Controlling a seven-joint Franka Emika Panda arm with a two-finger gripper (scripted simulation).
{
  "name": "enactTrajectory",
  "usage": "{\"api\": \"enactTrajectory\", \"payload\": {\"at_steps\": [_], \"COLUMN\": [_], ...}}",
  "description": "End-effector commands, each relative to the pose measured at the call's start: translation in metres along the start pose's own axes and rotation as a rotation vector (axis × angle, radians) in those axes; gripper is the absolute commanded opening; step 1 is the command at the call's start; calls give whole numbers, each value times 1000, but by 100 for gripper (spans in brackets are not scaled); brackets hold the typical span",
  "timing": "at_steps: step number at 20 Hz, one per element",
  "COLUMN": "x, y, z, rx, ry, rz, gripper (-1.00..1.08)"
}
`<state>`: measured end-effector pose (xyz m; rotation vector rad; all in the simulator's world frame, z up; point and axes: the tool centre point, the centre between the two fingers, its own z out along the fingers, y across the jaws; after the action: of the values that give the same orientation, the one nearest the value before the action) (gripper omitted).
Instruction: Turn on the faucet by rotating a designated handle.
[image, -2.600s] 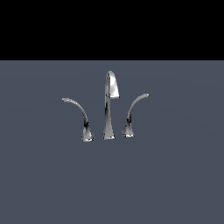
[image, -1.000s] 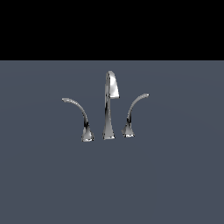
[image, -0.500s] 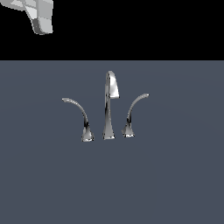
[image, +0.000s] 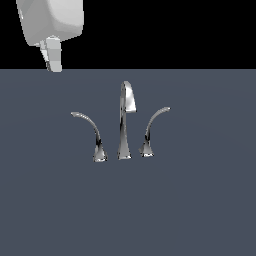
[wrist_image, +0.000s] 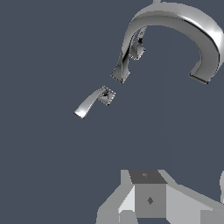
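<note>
The white gripper, jaws' state unclear, hangs high above the cane-shaped chrome handle, lower than half a second ago.

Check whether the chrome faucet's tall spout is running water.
Off, apparently: no water shows below the tall chrome spout in either view, and the white end effector hangs apart from the flat-tipped chrome lever.

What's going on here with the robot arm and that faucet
A simulated robot arm is coming in to turn on a chrome faucet. Its gripper hangs high at the exterior view's upper left, touching nothing. The handle it should rotate, the lever whose tip levels out flat, stands untouched on the spout's left in that view. The other lever stands on the right. Whether the gripper is open cannot be told.
</note>
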<state>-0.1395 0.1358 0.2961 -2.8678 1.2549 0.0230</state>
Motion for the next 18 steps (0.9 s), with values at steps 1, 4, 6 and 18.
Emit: {"api": "enactTrajectory", "payload": {"at_steps": [1,4,6,18], "x": [4,9,12,40], "y": [-11,-22,-29,-68], "z": [11,23,31,76], "rx": [2,3,4,5], "ry": [0,1,2,8], "rz": [50,105,141,347], "gripper": [-100,-100,-100,-100]}}
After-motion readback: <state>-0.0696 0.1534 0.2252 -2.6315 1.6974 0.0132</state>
